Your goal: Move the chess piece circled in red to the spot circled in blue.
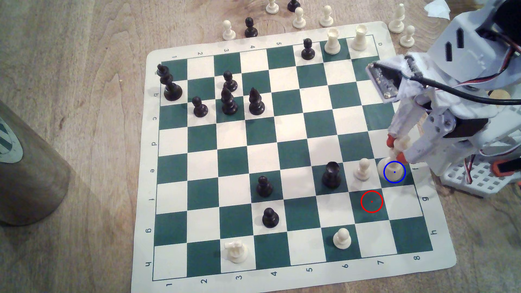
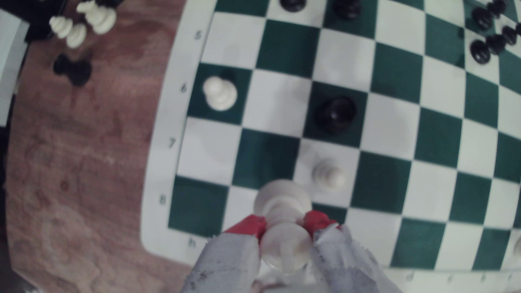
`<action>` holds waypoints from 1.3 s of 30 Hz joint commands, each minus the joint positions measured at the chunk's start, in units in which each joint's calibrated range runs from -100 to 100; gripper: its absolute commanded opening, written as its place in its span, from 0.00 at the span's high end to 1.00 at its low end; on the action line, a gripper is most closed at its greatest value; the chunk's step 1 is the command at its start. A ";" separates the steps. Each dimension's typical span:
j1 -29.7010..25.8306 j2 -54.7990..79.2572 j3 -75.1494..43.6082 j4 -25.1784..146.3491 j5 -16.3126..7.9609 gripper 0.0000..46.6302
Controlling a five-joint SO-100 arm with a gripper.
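Wood-grain tabletop (image 1: 84, 112) carries the green-and-cream chessboard (image 1: 282, 157), and my gripper (image 1: 396, 148) stands at its edge, red-tipped fingers (image 2: 251, 225) clamped on the slim body of the tall cream bishop (image 1: 393, 166). Its wide base hangs below my fingertips, above the blue-ringed square (image 1: 394, 172). Just beside it the red-ringed square (image 1: 372, 201) lies bare, and a cream pawn (image 1: 362, 169) stands near

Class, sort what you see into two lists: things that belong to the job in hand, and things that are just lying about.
Belongs to the job:
- tall cream piece, base above the blue ring
- blue-ringed square
- red-ringed square, now bare
- tool, shut on the tall cream piece

Just lying about:
- cream pawn
- black rook
- off-board pieces
- brown cylinder
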 commanded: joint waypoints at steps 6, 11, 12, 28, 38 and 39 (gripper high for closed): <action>4.74 -6.49 4.20 2.55 0.88 1.00; 8.02 -3.01 4.48 1.56 2.30 1.00; 8.26 -2.16 4.75 1.32 2.34 1.00; 11.70 11.25 11.37 -6.79 2.74 0.99; 11.15 13.46 14.27 -9.74 2.25 0.99; 11.15 13.54 14.54 -10.15 2.20 0.99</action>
